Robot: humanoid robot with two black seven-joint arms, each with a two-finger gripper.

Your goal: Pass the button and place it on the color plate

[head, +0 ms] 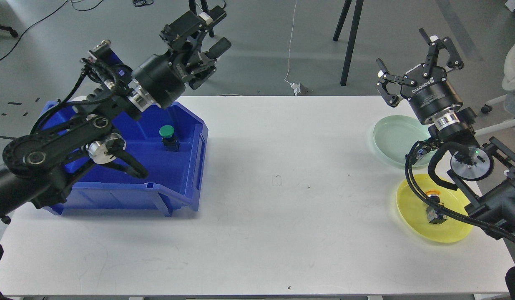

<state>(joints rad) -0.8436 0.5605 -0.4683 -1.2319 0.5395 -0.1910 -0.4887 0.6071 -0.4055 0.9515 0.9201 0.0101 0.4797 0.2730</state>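
Note:
The yellow color plate [410,205] lies at the table's right front. An orange-topped button [434,204] lies on its side in it, partly behind my right arm's cable. A green-topped button [167,133] stands in the blue bin [115,196] at the left. My left gripper [217,29] is open and empty, raised above the bin's far right corner. My right gripper [401,48] is open and empty, held high behind the pale green plate [393,135], fingers pointing up.
The pale green plate holds nothing. My right arm's wrist and cables hang over the yellow plate's far right part. My left arm covers the bin's left half. Stand legs and a chair are on the floor beyond the table.

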